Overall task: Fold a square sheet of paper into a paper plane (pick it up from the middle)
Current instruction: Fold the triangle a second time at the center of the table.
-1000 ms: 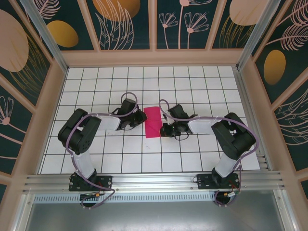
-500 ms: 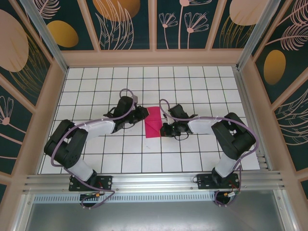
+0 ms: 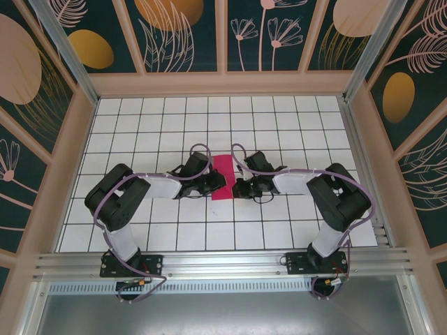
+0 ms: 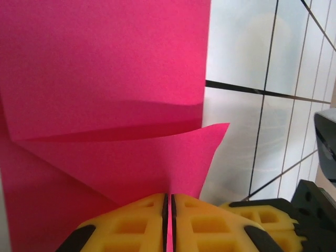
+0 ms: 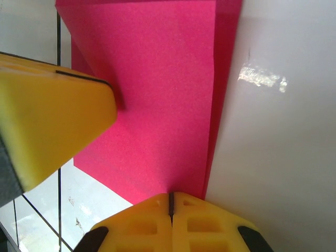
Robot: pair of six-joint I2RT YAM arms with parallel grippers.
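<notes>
The square sheet of paper (image 3: 223,166) is magenta-pink and lies partly folded on the white grid table between my two arms. My left gripper (image 3: 215,183) sits over its lower left part. In the left wrist view, the left gripper (image 4: 168,199) is partly open around a raised flap of the sheet (image 4: 105,63), and the paper runs between its yellow fingers. My right gripper (image 3: 237,187) is at the sheet's right edge. In the right wrist view, the right gripper (image 5: 170,198) is shut with its tips against the sheet (image 5: 157,105), beside a folded strip. The paper plane is not yet finished.
The white grid table (image 3: 279,132) is walled by a tan frame with patterned panels. A metal rail (image 3: 223,264) runs along the near edge at the arm bases. In the right wrist view, a yellow finger of the left gripper (image 5: 52,121) shows close by on the left.
My left arm swung in from the left, and its gripper moved over the sheet's lower left part and around a flap. The right arm and the sheet's place stayed the same.
</notes>
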